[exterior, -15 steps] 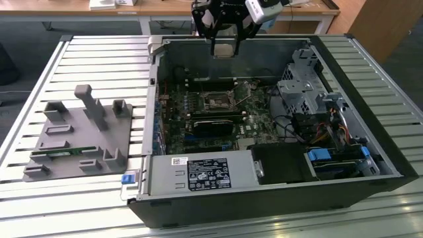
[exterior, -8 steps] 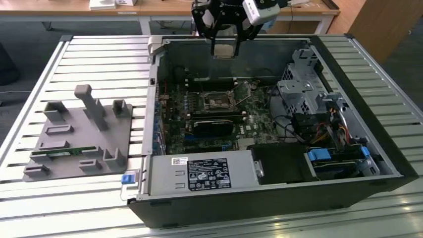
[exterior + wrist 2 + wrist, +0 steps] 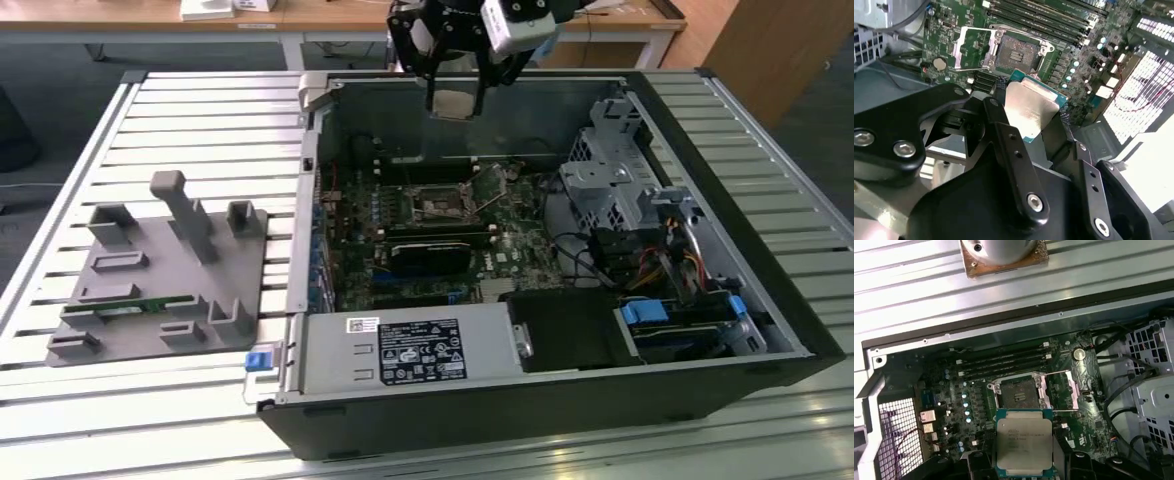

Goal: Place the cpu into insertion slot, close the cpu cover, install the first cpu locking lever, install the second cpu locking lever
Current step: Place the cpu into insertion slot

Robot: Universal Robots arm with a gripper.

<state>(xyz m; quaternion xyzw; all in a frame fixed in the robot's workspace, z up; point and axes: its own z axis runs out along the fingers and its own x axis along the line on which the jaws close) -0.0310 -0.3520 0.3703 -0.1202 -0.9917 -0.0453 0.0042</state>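
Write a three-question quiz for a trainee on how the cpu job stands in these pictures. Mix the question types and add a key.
1. Fill in: the gripper is shut on the ___.
2. True or false: the cpu is seated in the insertion slot.
3. The cpu cover is: A) shut over the slot; B) swung open beside the slot; C) held by the gripper.

Key: 1 cpu. 2 false; the gripper holds it clear of the slot, whose dark centre lies bare. 3 B.
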